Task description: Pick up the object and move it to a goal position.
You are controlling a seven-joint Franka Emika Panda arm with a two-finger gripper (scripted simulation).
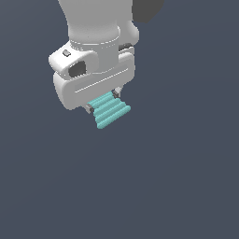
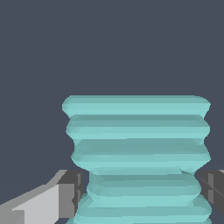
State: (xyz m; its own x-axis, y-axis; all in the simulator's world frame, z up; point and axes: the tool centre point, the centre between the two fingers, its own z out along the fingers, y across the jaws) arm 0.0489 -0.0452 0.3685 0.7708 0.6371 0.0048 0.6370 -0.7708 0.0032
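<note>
The object (image 1: 111, 110) is a small teal ribbed piece of parallel bars in a stepped stack. In the exterior view it sticks out from under my white gripper (image 1: 103, 100), between the two grey fingertips (image 1: 88, 108). In the wrist view the object (image 2: 138, 144) fills the middle, and the grey finger pads (image 2: 72, 192) press on its narrower bars from both sides. My gripper (image 2: 142, 192) is shut on the object. Whether the object rests on the surface or hangs above it, I cannot tell.
Only a plain dark blue-grey surface (image 1: 177, 177) shows around the arm. No goal marker shows in either view.
</note>
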